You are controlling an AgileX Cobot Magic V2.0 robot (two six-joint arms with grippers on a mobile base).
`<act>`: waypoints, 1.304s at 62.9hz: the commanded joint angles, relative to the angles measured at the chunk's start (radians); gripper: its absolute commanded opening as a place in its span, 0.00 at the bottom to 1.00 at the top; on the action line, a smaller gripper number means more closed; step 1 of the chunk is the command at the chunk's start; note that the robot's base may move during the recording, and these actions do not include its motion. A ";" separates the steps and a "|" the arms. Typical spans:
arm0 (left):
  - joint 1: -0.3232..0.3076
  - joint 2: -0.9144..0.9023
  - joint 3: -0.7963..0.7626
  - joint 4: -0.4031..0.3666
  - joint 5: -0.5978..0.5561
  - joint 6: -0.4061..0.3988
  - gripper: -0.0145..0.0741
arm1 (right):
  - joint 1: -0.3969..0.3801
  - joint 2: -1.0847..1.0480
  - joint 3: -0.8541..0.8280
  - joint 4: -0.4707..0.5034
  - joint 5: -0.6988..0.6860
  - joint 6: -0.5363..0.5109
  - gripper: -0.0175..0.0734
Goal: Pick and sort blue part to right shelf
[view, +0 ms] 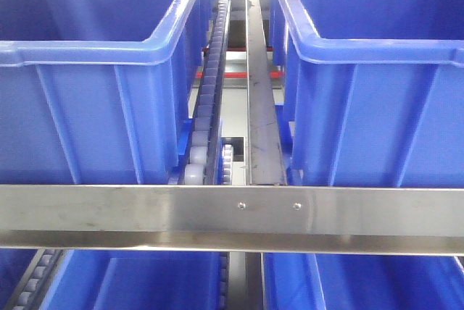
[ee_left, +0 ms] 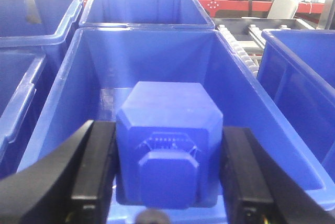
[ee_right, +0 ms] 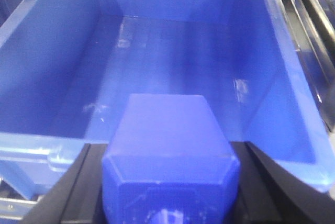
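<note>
In the left wrist view a matte-blue part (ee_left: 167, 124) with a stub cap facing the camera sits between the black fingers (ee_left: 93, 166); my left gripper (ee_left: 167, 169) is shut on it above the near end of an open blue bin (ee_left: 70, 72). In the right wrist view a second blue part (ee_right: 167, 140) is clamped between the black fingers (ee_right: 257, 182). My right gripper (ee_right: 170, 185) is shut on it over the near rim of another blue bin (ee_right: 49, 51) whose floor looks bare. Neither gripper shows in the front view.
The front view shows two large blue bins (view: 94, 56) (view: 377, 56) on a shelf, split by a roller track (view: 210, 93) and a steel rail (view: 261, 100). A steel crossbar (view: 232, 216) runs across the front, with more bins below. A further bin (ee_left: 146, 4) stands behind the left one.
</note>
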 commanded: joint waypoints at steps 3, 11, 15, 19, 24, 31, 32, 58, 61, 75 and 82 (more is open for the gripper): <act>-0.001 0.006 -0.030 -0.006 -0.094 -0.001 0.50 | -0.008 0.001 -0.032 -0.007 -0.093 -0.009 0.52; -0.001 0.006 -0.030 -0.006 -0.094 -0.001 0.50 | -0.008 0.001 -0.032 -0.007 -0.095 -0.009 0.52; -0.001 0.006 -0.030 -0.006 -0.094 -0.001 0.50 | -0.008 0.001 -0.032 -0.007 -0.096 -0.009 0.52; -0.001 0.006 -0.030 -0.006 -0.094 -0.001 0.50 | -0.008 0.001 -0.032 -0.007 -0.117 -0.009 0.52; -0.001 0.006 -0.030 -0.006 -0.096 -0.001 0.50 | -0.008 0.001 -0.032 -0.007 -0.123 -0.009 0.52; -0.001 0.006 -0.030 -0.006 -0.104 -0.001 0.50 | -0.008 0.001 -0.032 -0.007 -0.110 -0.009 0.52; -0.001 0.006 -0.030 -0.006 -0.104 -0.001 0.50 | -0.008 0.001 -0.032 -0.006 -0.110 -0.009 0.52; -0.001 0.103 -0.057 -0.020 -0.112 -0.001 0.51 | -0.008 0.071 -0.083 0.031 -0.124 -0.009 0.54; -0.001 0.147 -0.080 -0.025 -0.133 -0.001 0.51 | -0.008 0.106 -0.106 0.031 -0.127 -0.009 0.54; -0.001 0.361 -0.164 -0.025 -0.205 -0.001 0.51 | -0.008 0.291 -0.177 0.031 -0.244 -0.009 0.54; -0.001 0.470 -0.212 -0.025 -0.210 -0.001 0.51 | -0.008 0.393 -0.187 0.031 -0.333 -0.009 0.54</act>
